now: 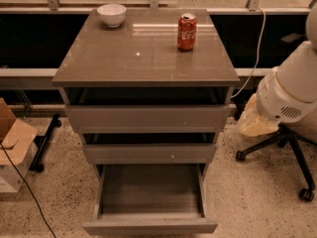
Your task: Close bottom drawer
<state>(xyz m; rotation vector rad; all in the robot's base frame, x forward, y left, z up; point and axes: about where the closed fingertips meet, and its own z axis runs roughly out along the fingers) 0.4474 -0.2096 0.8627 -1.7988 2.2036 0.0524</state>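
The bottom drawer of the taupe cabinet stands pulled far out. Its plain grey-brown front is near the lower edge of the view, and its shallow grey box behind it looks empty. The middle drawer front, with a small white speck, and the taller top drawer front sit above it. My white arm comes in from the right. My gripper is the cream part at its lower end, just right of the cabinet at the height of the top drawer, apart from the bottom drawer.
A red soda can and a white bowl stand on the cabinet top. A black office chair base is on the floor at the right. A cardboard box and a black cable lie at the left.
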